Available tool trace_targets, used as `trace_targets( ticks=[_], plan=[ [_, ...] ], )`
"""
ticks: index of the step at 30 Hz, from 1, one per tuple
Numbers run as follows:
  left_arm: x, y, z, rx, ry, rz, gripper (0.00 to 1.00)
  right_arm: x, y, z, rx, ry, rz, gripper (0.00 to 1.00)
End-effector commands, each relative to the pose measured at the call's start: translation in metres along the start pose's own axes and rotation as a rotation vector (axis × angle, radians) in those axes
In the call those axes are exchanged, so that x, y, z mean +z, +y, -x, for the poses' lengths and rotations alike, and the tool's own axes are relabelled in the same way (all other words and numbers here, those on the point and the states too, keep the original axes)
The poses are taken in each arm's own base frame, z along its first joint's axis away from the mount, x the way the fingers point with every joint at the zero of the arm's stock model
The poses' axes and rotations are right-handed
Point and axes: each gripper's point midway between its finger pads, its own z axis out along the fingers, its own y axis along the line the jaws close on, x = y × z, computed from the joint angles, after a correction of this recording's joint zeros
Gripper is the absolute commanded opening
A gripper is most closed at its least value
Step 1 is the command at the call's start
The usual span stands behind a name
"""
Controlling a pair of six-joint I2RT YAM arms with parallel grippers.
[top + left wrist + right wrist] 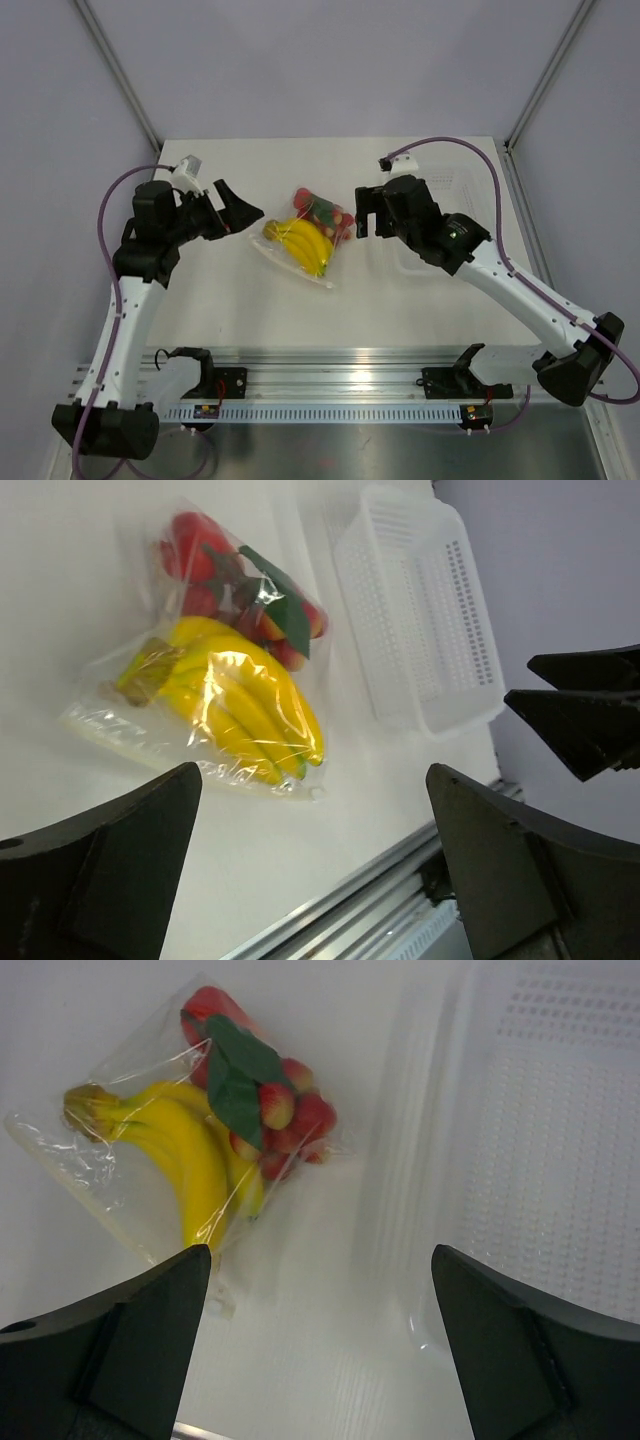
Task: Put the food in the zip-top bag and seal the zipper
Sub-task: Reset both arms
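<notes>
Bag [100, 720] lies in the middle of the bench [420, 310] with bananas [240, 705] and strawberries [205, 565] inside. Left claw [238, 205] and right claw [362, 212] hang open, empty. If its zipper [140, 750] has a gap, a clumsy press could squeeze fruit out.

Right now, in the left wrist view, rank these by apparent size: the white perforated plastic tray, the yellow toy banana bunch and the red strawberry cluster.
1. White perforated plastic tray, largest even though it lies farther back.
2. Yellow toy banana bunch.
3. Red strawberry cluster, clearly smallest.
</notes>
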Motion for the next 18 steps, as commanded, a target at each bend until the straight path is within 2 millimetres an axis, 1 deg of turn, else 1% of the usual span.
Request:
trace_targets(
  ticks=[1,2,3,4,5,6,7,9,10,11,12,14,15,18],
  plan=[
    [-0.034,0.03,-0.014,0.073,-0.04,0.206,0.99,-0.012,-0.031,-0.012,0.144,0.053,-0.196,0.99],
    [-0.038,0.032,-0.017,0.086,-0.055,0.215,0.99,-0.013,-0.041,-0.014,0.215,0.043,-0.275,0.99],
    [-0.043,0.037,-0.016,0.093,-0.085,0.244,0.99,-0.015,-0.051,-0.028,0.207,0.093,-0.34,0.99],
    [-0.054,0.032,-0.015,0.112,-0.135,0.241,0.99,-0.017,-0.058,-0.03,0.211,0.094,-0.385,0.99],
    [-0.059,0.035,-0.016,0.113,-0.158,0.26,0.99,-0.017,-0.061,-0.037,0.224,0.111,-0.41,1.0],
    [-0.061,0.038,-0.022,0.115,-0.164,0.262,0.99,-0.019,-0.065,-0.046,0.206,0.143,-0.436,0.99],
    [-0.069,0.034,-0.022,0.128,-0.197,0.25,0.99,-0.018,-0.07,-0.053,0.198,0.158,-0.456,1.0],
    [-0.072,0.035,-0.029,0.133,-0.206,0.245,0.99,-0.019,-0.073,-0.062,0.202,0.17,-0.467,1.0],
    [-0.076,0.033,-0.029,0.143,-0.221,0.238,0.99,-0.019,-0.074,-0.071,0.2,0.186,-0.466,0.99],
    [-0.077,0.034,-0.031,0.147,-0.22,0.241,0.99,-0.021,-0.074,-0.07,0.215,0.171,-0.453,0.99],
    [-0.077,0.036,-0.033,0.144,-0.216,0.247,0.99,-0.02,-0.075,-0.077,0.214,0.18,-0.451,0.99],
    [-0.077,0.036,-0.035,0.142,-0.202,0.248,0.99,-0.023,-0.074,-0.075,0.236,0.153,-0.428,0.99],
    [-0.076,0.037,-0.037,0.139,-0.193,0.245,0.99,-0.024,-0.075,-0.079,0.231,0.156,-0.427,1.0],
    [-0.071,0.04,-0.041,0.125,-0.16,0.252,0.99,-0.027,-0.078,-0.079,0.231,0.147,-0.432,0.99]
  ],
)
